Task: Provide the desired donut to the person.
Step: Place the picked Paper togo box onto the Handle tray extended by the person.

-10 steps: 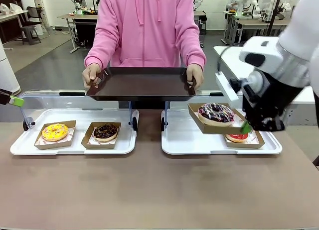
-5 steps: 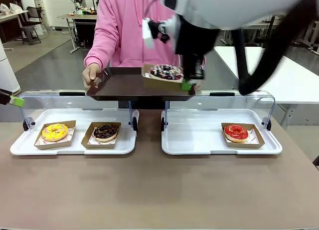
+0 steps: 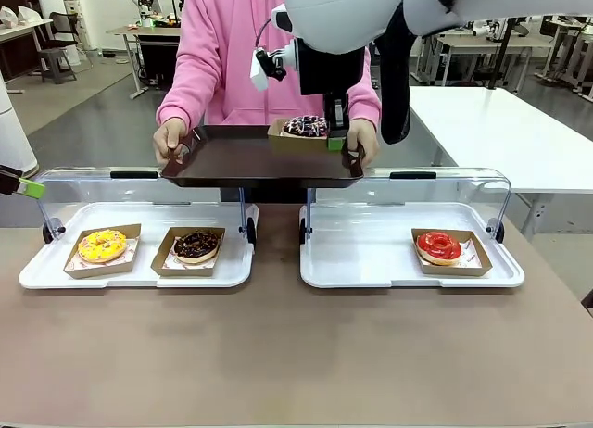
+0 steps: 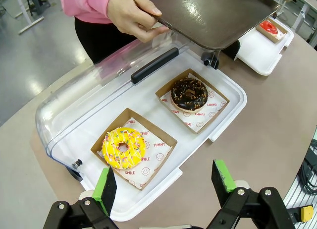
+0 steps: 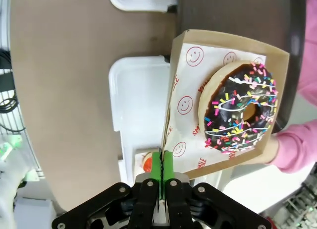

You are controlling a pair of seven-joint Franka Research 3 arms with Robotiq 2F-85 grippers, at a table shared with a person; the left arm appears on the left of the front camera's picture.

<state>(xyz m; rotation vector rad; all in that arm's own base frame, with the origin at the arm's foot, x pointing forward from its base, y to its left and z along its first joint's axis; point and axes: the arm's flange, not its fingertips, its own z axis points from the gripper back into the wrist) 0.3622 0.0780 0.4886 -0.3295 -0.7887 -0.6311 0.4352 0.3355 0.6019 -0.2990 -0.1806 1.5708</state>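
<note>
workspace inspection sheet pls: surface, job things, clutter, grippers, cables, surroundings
surface: brown table with two white display trays, clear lids raised.
job's things: sprinkled donut in its carton, over the dark tray that the person holds in both hands; whether the carton rests on it is unclear.
other stock: yellow donut and chocolate donut in the left display tray, red donut in the right one.
clutter: nothing seen.
grippers: right gripper shut on the carton's edge; left gripper open, holding nothing.
cables: black cables off the table's edge.
surroundings: white table on the right, workbenches farther back.
</note>
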